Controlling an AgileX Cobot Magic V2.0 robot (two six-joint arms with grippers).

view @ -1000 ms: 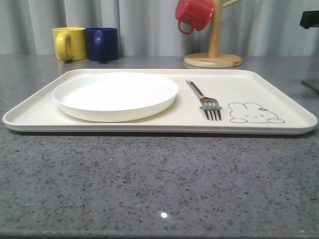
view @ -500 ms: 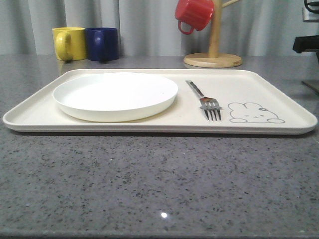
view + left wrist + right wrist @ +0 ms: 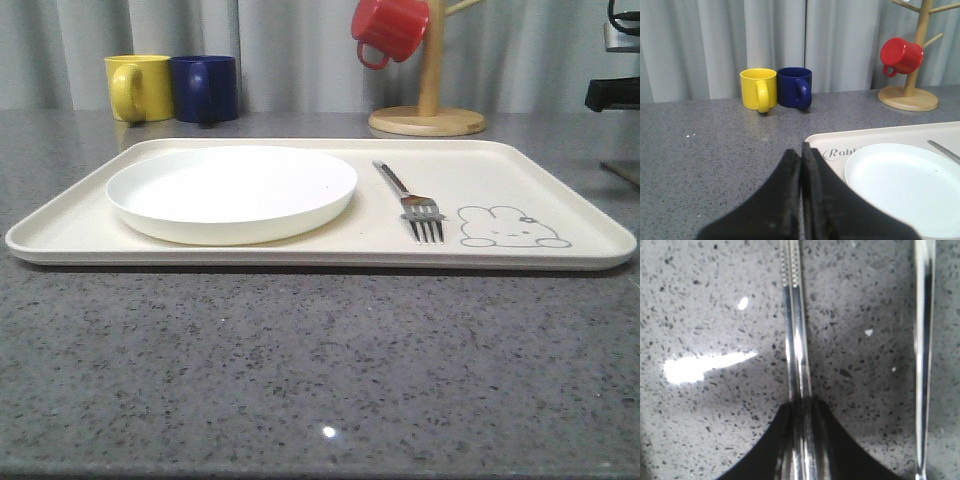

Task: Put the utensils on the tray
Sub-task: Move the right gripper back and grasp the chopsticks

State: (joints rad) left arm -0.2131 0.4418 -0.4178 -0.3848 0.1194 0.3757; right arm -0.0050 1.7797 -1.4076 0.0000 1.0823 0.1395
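The right end effector (image 3: 801, 440) is clamped on a pair of silver chopsticks (image 3: 794, 330), which lie on the speckled grey desk (image 3: 705, 430) and run straight out from between its fingers. Another slim piece of cutlery (image 3: 923, 355) lies just beside them, apart. To lift cleanly, the grip should likely hold both sticks together and rise level, clear of that neighbour. The fork (image 3: 412, 203) already lies on the cream tray (image 3: 300, 250), between the white plate (image 3: 230, 190) and the rabbit drawing (image 3: 512, 228). The left end effector (image 3: 801, 200) hovers closed and empty near the tray's corner.
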